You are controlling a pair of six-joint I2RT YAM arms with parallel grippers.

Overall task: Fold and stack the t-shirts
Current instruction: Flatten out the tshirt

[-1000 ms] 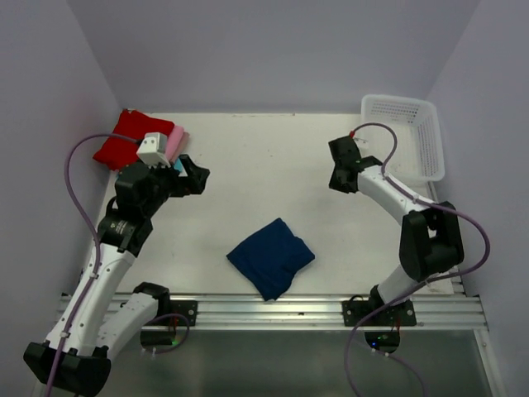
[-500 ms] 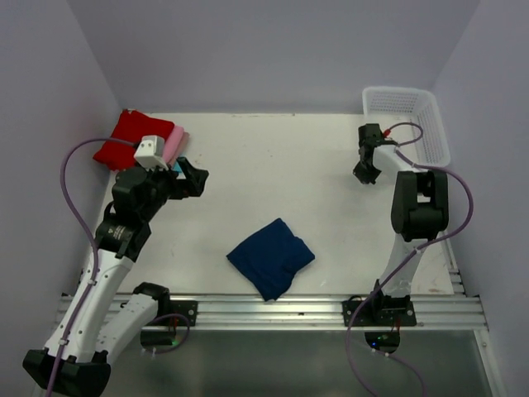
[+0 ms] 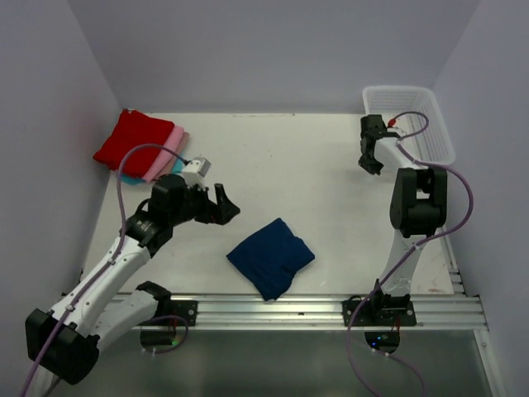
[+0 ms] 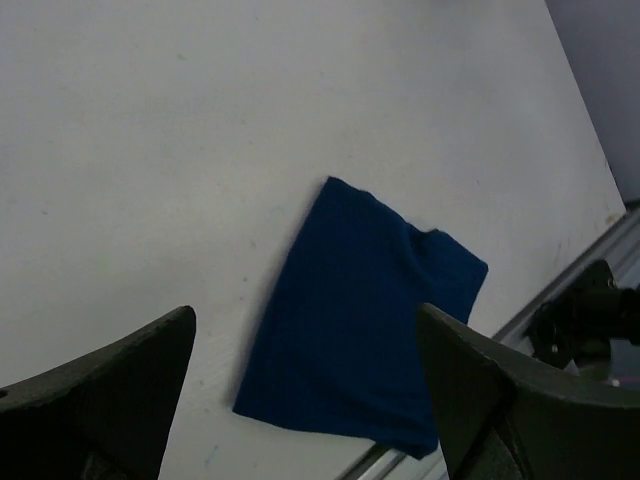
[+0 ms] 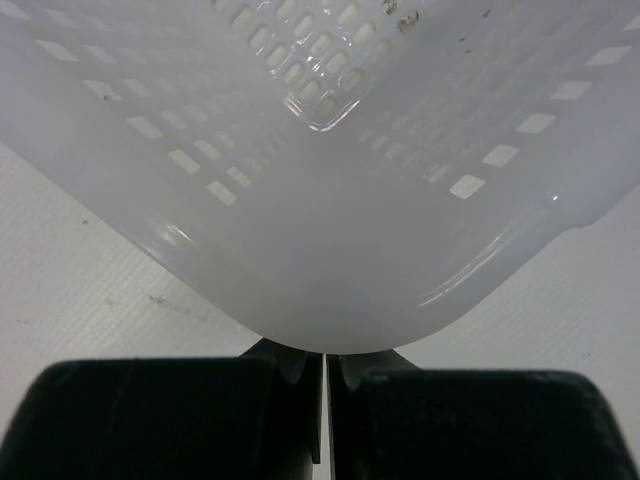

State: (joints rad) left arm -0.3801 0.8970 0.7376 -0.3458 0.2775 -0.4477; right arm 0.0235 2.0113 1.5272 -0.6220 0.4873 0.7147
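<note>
the matte white desk (image 3: 281,157) carries everything. at its far right corner stands the white plastic mesh basket (image 3: 411,114), glossy, with rows of small square holes and rounded corners. the navy t-shirt (image 3: 271,258) lies folded into a soft, rough rectangle near the middle of the desk's front edge, any print hidden. at the far left sits a folded stack: the red t-shirt (image 3: 132,142) on top, the pink t-shirt (image 3: 171,149) showing only an edge, the teal t-shirt (image 3: 131,178) a mere sliver. the left fingers (image 3: 225,207), dark wedges, stand wide apart holding nothing, above the desk just left of the navy cloth. the right fingers (image 5: 310,400) are pressed together at a basket corner; whether they touch it is unclear.
</note>
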